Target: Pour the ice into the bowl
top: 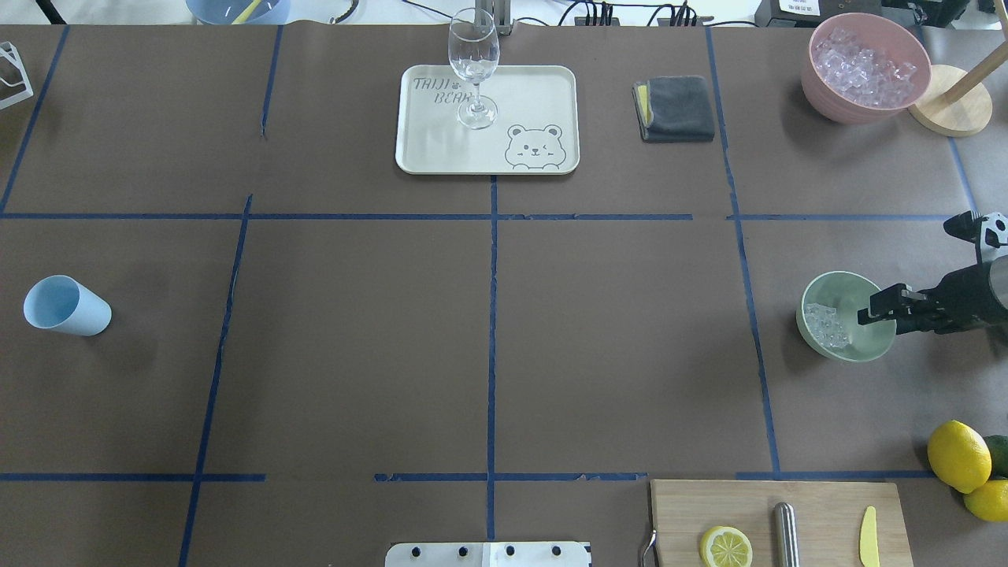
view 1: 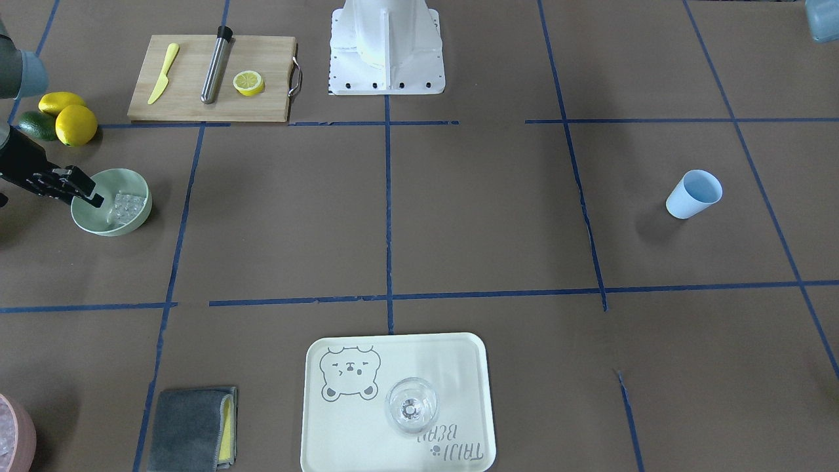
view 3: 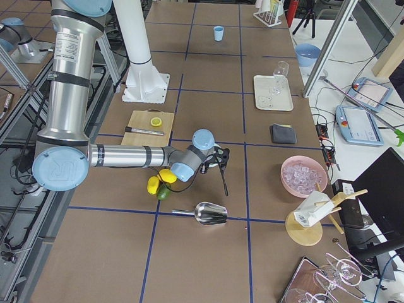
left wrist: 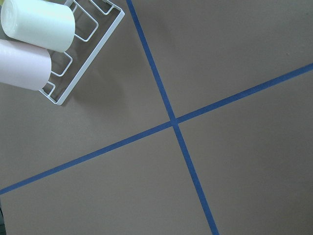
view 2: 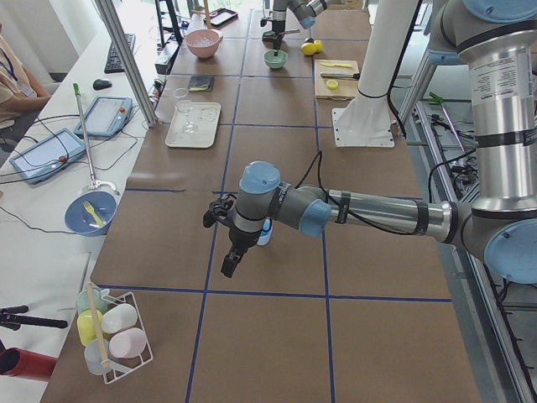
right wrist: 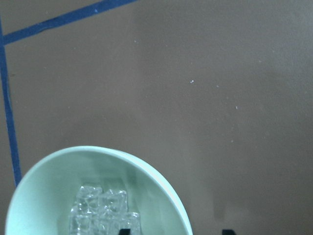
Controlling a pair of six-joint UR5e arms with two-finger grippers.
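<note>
The pale mint-green bowl (top: pixel 839 283) stands on the table's right side, and also shows in the front view (view 1: pixel 115 226) and small in the left view (view 2: pixel 275 59). Clear ice cubes (top: pixel 827 327) lie piled inside it against one wall (view 1: pixel 128 206) (right wrist: pixel 102 210). My right gripper (top: pixel 872 307) is open at the bowl's rim (right wrist: pixel 161 181); one fingertip (right wrist: pixel 124 231) is inside the bowl and the other is outside. My left gripper (view 2: pixel 228 267) hangs over the table near the light blue cup (view 2: pixel 264 235); it is open.
A pink container of crushed ice (top: pixel 866 67) stands far right. Lemons (top: pixel 957 455) and a cutting board (top: pixel 780 520) are near the bowl. A tray (top: pixel 535 102) holds a clear glass (top: pixel 473 63); a grey cloth (top: pixel 676 109) lies beside it. A metal scoop (view 3: pixel 211 213) lies on the table.
</note>
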